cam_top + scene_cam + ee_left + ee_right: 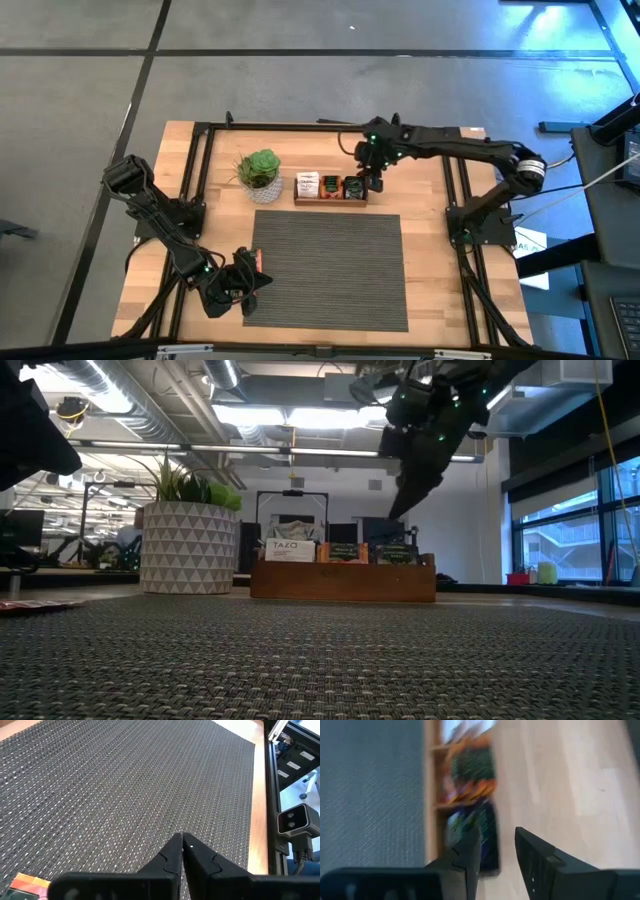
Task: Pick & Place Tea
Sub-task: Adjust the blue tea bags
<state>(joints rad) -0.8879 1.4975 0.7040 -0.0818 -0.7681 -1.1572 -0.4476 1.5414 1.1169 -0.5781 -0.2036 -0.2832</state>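
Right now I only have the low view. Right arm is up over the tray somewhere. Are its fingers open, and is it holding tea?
Observer: The right gripper is open with nothing between the fingers, seen in its wrist view.
Operator: Which part of the tray is it over?
Observer: From above, it hangs over the tray's right end, above the dark sachets.
Operator: Left arm?
Observer: The left gripper is shut and empty, low over the mat's near-left edge.
Operator: Any tea off the tray?
Observer: One orange-red sachet lies beside the left gripper.
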